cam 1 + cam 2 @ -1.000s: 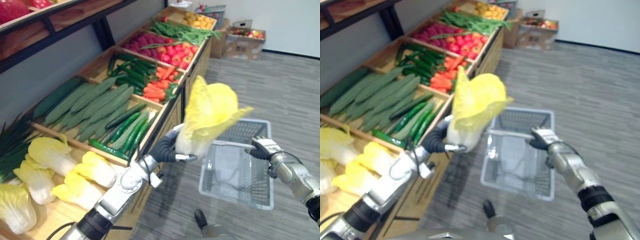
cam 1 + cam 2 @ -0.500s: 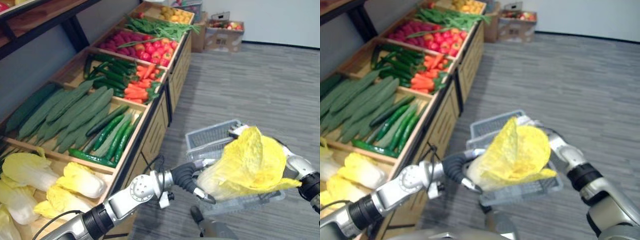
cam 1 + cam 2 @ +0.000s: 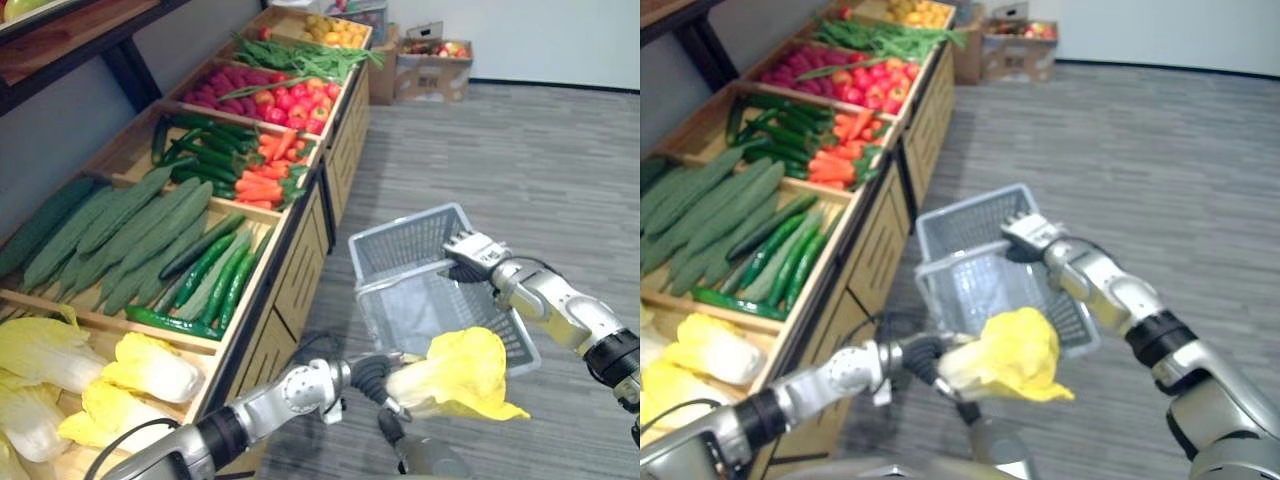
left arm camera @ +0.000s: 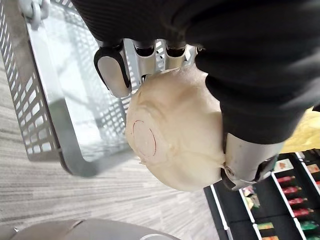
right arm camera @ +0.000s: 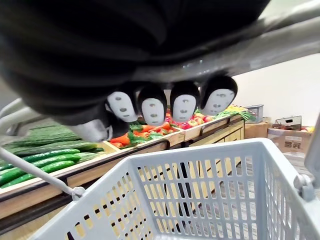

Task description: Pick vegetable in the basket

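The left hand [image 3: 372, 378] grips a yellow cabbage [image 3: 455, 375] by its pale base, fingers and thumb curled around it, leafy end pointing toward 3 o'clock. The cabbage hangs at 6 o'clock of the grey basket [image 3: 400, 235], at the near rim; I cannot tell whether it is over the rim or just outside it. The right hand [image 3: 470, 252] has its fingers curled around the top of the basket at about 2 o'clock, holding it off the floor. At 9 o'clock stands a wooden stand [image 3: 300, 270] with cucumbers [image 3: 130, 230], carrots [image 3: 265, 180] and more cabbages [image 3: 150, 365].
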You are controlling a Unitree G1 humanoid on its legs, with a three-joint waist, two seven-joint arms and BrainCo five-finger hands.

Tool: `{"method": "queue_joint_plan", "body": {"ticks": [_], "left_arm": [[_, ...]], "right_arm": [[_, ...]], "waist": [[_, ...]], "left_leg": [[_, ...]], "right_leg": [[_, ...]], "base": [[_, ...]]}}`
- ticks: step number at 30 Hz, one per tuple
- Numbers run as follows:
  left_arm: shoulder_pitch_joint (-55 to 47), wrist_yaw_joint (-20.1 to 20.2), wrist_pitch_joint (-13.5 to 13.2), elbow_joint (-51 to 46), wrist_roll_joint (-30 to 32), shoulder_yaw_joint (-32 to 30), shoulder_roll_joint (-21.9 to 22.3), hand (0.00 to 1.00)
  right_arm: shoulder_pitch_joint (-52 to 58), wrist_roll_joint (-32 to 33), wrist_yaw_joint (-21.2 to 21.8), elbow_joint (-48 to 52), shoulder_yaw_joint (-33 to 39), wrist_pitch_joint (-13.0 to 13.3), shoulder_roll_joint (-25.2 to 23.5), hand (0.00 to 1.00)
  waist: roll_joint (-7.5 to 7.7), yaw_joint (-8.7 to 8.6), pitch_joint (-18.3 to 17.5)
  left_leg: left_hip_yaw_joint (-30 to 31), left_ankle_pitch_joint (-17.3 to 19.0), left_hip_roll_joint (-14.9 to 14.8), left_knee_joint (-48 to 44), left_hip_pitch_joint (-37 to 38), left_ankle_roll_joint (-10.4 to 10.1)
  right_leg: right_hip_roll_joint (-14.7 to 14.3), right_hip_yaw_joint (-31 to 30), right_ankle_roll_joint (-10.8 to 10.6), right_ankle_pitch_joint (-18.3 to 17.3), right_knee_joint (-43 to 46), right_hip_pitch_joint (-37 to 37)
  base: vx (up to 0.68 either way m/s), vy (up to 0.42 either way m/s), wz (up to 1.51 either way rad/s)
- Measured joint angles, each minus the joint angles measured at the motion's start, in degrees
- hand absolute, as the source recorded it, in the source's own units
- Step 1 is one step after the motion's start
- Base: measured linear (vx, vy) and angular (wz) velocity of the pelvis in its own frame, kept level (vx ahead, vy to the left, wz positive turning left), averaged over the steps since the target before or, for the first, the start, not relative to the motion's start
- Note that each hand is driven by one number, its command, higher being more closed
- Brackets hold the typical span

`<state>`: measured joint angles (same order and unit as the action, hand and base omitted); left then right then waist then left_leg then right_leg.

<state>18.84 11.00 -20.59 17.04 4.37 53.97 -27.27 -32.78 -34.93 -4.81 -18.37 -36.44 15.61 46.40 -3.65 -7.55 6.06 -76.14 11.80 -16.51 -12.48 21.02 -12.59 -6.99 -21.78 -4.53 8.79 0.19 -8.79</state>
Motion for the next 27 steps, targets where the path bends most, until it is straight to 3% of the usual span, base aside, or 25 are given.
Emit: {"method": "queue_joint_plan", "body": {"ticks": [6, 14, 15, 27], "left_arm": [[3.8, -5.4, 1.2, 11.8, 10.8, -4.7, 8.8, 1.00], [7.5, -10.5, 3.4, 22.9, 22.3, -7.5, 14.0, 1.00], [8.7, -10.8, 3.6, 25.0, 24.2, -7.7, 14.5, 0.00], [13.3, -15.4, 6.1, 33.0, 30.6, -15.1, 15.3, 0.00]], "right_arm": [[0.0, 1.8, 0.5, 0.0, 0.0, 0.4, -2.4, 1.00], [0.0, 1.8, 2.3, 0.1, 0.2, 1.0, -2.4, 1.00], [0.0, 2.0, 2.4, 0.1, 0.2, 1.0, -2.4, 1.00], [-0.3, 3.9, 3.0, 1.0, 0.2, 2.6, -2.5, 1.00]], "waist": [[0.01, -0.01, 0.0], [0.34, -0.24, 0.1], [0.37, -0.27, 0.2], [1.26, -0.24, 2.1]], "left_leg": [[0.0, 0.0, -0.1, -0.2, 0.0, 0.0], [-0.1, 0.4, 0.1, 0.2, -0.6, -0.6], [-0.1, 0.4, 0.2, 0.3, -0.6, -0.6], [1.7, 0.1, 1.8, 2.4, -0.8, -0.2]], "right_leg": [[0.0, 0.1, 0.0, 0.0, 0.1, 0.0], [0.0, -0.5, 0.4, -0.2, -0.6, -0.2], [0.0, -0.6, 0.4, 0.0, -0.6, -0.2], [1.0, -0.4, 0.4, 0.1, -0.6, 0.0]], "base": [[-0.04, -0.003, 0.01], [-0.04, -0.004, -0.01], [0.00, 0.000, 0.00], [-0.04, -0.013, 0.05]]}}
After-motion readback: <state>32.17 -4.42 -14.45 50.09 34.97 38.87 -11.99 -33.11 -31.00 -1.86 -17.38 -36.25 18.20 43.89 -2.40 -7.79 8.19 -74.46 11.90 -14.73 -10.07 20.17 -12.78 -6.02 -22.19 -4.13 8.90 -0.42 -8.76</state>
